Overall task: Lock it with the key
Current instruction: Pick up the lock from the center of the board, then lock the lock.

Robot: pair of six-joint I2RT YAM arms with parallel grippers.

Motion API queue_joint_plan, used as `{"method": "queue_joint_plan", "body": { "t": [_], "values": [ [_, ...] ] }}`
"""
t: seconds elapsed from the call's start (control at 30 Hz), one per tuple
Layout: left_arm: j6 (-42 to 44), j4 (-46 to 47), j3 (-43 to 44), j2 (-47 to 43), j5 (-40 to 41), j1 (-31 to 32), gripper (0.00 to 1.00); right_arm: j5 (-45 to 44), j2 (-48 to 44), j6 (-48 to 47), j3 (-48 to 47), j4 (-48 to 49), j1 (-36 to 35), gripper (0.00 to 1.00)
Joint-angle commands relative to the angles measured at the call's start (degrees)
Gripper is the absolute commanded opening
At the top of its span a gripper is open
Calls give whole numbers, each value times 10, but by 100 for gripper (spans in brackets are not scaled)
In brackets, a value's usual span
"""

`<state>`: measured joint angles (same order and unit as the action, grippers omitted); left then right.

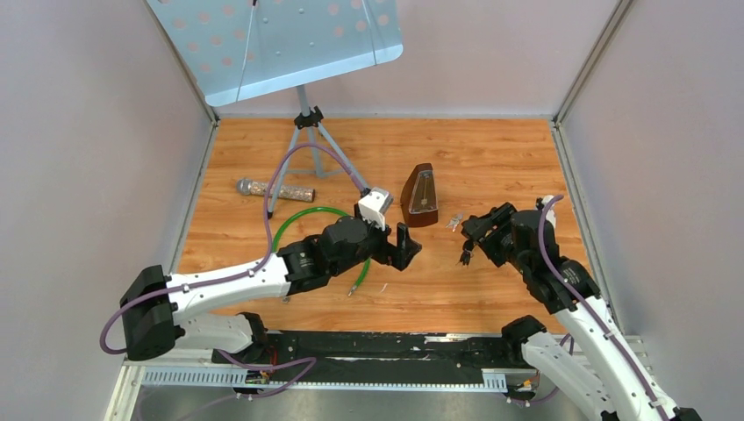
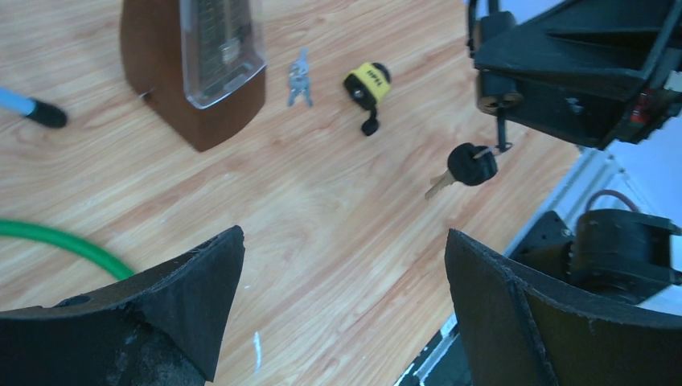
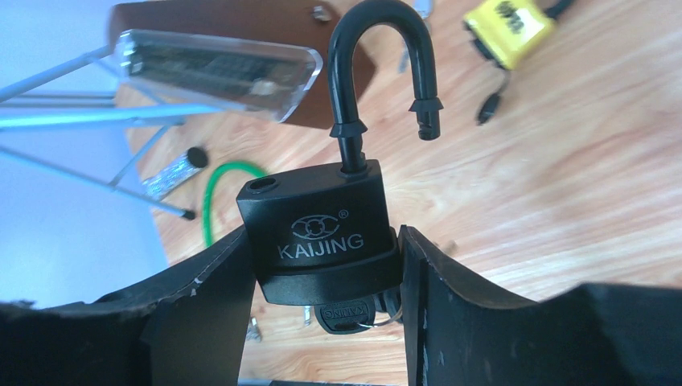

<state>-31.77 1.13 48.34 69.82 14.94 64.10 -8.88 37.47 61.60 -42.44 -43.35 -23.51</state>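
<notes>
My right gripper is shut on the body of a black padlock marked KAIJING and holds it above the table. The padlock's shackle stands raised and open, with its free end out of the body. A black-headed key sticks out of the padlock's underside, and a second key dangles from its ring below the right gripper. My left gripper is open with nothing between its fingers. In the top view the left gripper hovers just left of the right one.
A brown metronome stands behind the grippers. A yellow padlock and small silver keys lie beside it. A green cable loops under my left arm. A microphone and a music stand are at the back left.
</notes>
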Motion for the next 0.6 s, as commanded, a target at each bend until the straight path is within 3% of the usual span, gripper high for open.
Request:
{"method": "queue_joint_plan", "body": {
  "t": [0.0, 0.27, 0.57],
  "values": [
    [33, 140, -23, -22, -60, 2, 100, 4, -12, 28, -45, 96, -32, 30],
    [83, 275, -35, 17, -68, 2, 100, -16, 36, 100, -78, 169, -95, 29],
    [152, 508, -48, 137, -17, 10, 97, -28, 59, 204, -98, 184, -118, 28]
  ]
}}
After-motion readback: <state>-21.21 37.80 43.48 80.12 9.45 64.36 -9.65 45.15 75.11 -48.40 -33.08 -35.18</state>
